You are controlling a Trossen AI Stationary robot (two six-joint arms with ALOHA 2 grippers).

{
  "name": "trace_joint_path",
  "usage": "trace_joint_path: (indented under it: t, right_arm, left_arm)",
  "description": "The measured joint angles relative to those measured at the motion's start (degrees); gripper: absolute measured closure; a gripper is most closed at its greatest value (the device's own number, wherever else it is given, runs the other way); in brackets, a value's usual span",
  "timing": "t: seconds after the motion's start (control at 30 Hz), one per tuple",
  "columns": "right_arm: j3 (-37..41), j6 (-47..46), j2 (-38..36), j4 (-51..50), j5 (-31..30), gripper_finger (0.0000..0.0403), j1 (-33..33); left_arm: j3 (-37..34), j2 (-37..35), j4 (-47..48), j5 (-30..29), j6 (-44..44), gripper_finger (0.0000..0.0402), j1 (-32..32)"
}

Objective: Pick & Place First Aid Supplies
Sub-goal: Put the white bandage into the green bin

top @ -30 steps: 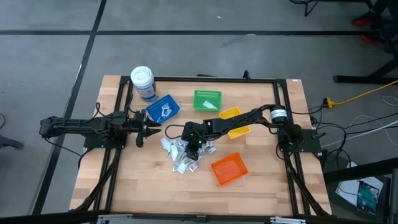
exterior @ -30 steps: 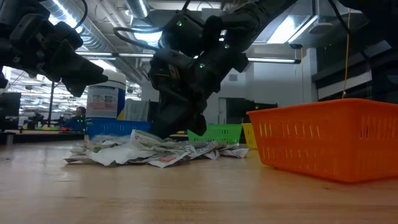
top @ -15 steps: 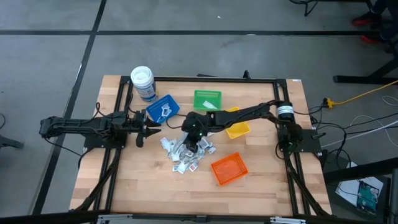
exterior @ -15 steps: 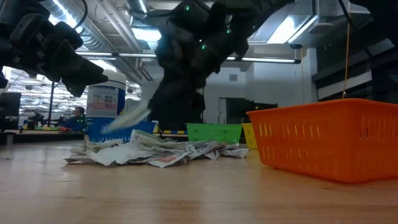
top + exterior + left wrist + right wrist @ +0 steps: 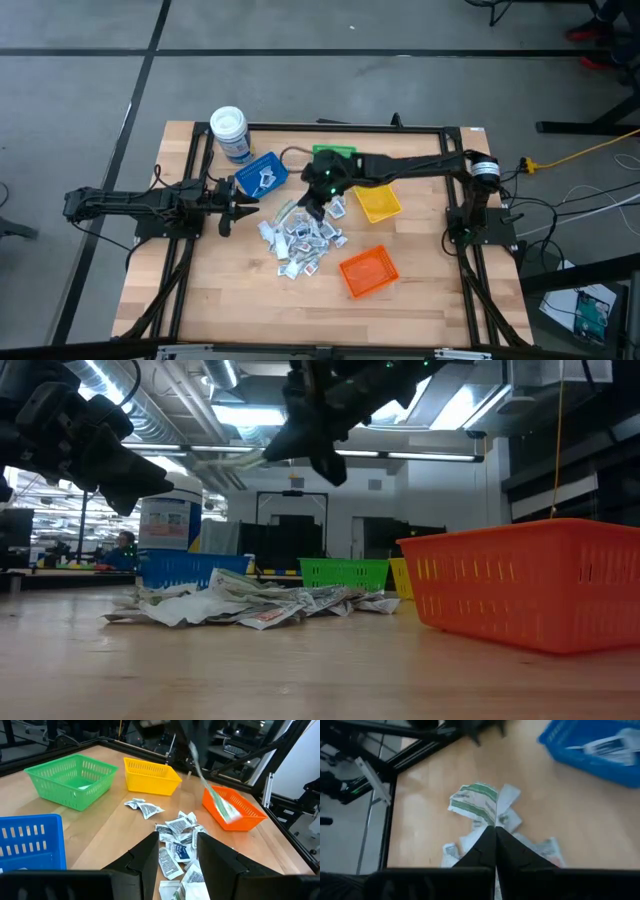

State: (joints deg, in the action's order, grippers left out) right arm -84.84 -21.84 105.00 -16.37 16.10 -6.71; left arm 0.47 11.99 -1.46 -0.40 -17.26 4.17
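- The left pincer (image 5: 226, 208) waits low over the counter's (image 5: 200, 290) left side, its fingers (image 5: 145, 857) parted and empty; the blue bin (image 5: 262, 174) sits just beside it and the jar (image 5: 230, 133) beyond that.
- The pile of packets (image 5: 300, 240) lies mid-counter, ahead of the left pincer and below the right one: small flat sachets, some overlapping.
- The right pincer (image 5: 312, 206) hangs above the pile's far edge, fingers pressed together on one packet (image 5: 479, 802), pinched at its edge; the packet juts out sideways from the tips.
- Handling, as I judge it: these are feather-light, thin and limp, so a packet will flap and twist in the grip. The skin looks smooth, so a corner hold may slip; a bite across a short edge, deep enough to catch the sealed seam, should serve best.
- Packets lying flat offer little to catch; one with a raised or curled edge at the heap's rim is the easier pick, and a neighbour may lift with it.
- The green bin (image 5: 334, 160) is just behind the right pincer, the yellow bin (image 5: 378, 203) beside it, the orange bin (image 5: 368, 271) nearer the front.
- The counter is pale planked wood in a black frame; grey floor and cables lie around, and workshop lights show behind.
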Motion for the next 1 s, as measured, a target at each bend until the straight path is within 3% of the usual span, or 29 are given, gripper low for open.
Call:
trace_joint_path:
  t: [0.63, 1.0]
  right_arm:
    - [0.13, 10.07, -4.71, -12.77, -4.39, 0.0402, -15.05]
    - [14.99, 2.58, -8.35, -3.51, -7.26, 0.0402, -21.16]
  left_arm:
    - [0.02, 0.01, -0.01, -0.01, 0.00, 0.0274, 0.01]
    - [0.02, 0.02, -0.02, -0.02, 0.00, 0.0274, 0.02]
